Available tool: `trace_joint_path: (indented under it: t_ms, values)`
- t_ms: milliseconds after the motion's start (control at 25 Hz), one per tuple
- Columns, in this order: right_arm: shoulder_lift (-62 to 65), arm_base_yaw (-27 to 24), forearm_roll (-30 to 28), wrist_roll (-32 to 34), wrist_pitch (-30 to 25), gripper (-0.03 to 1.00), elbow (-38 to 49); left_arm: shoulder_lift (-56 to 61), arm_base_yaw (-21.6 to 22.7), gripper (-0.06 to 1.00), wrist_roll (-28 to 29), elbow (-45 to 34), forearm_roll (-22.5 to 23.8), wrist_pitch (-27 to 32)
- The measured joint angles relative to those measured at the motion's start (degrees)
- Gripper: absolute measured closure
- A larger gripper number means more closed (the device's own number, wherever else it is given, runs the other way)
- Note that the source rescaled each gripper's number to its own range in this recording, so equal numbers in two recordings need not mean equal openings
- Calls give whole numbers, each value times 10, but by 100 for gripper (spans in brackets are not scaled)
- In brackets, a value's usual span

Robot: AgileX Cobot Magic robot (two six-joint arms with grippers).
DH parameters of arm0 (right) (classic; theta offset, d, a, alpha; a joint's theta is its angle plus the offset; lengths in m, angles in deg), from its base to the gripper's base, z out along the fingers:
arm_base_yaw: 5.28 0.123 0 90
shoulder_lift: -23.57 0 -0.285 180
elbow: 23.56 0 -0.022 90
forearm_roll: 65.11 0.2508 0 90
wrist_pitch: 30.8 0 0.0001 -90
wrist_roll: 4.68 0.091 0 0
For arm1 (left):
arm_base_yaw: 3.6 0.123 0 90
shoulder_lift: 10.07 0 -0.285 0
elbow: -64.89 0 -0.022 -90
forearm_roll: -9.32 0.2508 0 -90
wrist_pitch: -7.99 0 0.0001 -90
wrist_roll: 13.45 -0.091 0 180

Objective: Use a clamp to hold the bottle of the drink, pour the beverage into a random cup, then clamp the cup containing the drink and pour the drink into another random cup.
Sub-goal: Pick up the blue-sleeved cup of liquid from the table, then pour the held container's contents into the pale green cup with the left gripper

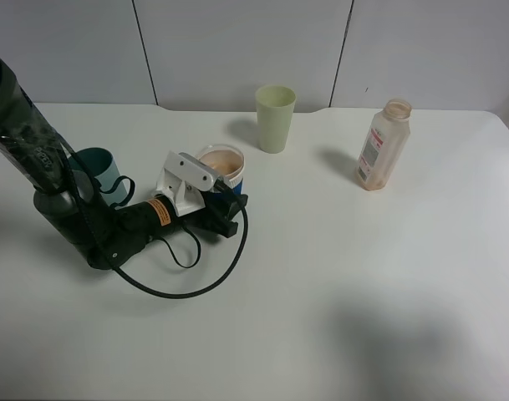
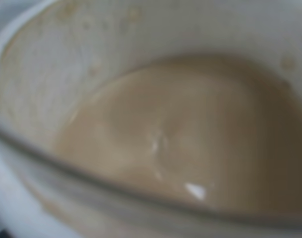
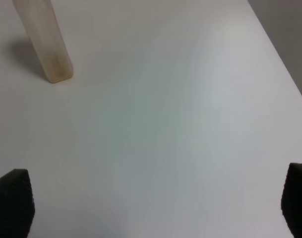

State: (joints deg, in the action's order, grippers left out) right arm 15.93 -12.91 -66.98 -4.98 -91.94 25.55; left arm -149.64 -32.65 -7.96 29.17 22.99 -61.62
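The short white cup with a blue band [image 1: 240, 183] stands left of the table's centre and holds the tan milky drink [image 1: 223, 164]. My left gripper [image 1: 231, 194] reaches in low from the left and is shut on this cup, one black finger [image 1: 227, 219] showing on its near side. The left wrist view is filled by the cup's inner wall [image 2: 51, 64] and the drink [image 2: 190, 139]; no fingers show there. The bottle [image 1: 383, 144] stands upright at the back right, nearly empty, and appears as the bottle [image 3: 44, 39] in the right wrist view. My right gripper [image 3: 155, 208] hangs open over bare table.
The pale green tumbler [image 1: 275, 117] stands upright behind the cup, near the back edge. A teal cup [image 1: 99, 170] sits behind the left arm's elbow. A black cable [image 1: 187, 288] loops onto the table in front of the left arm.
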Motion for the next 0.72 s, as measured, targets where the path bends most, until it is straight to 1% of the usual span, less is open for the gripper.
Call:
trace_joint_path:
  t_ms: [440, 520, 720]
  values:
    - [0, 0, 0, 0, 0, -3, 0, 2, 0, 92, 1, 0, 2, 3]
    - [0, 0, 0, 0, 0, -3, 0, 20, 0, 92, 4, 0, 4, 15]
    - [0, 0, 0, 0, 0, -3, 0, 54, 0, 92, 9, 0, 4, 15]
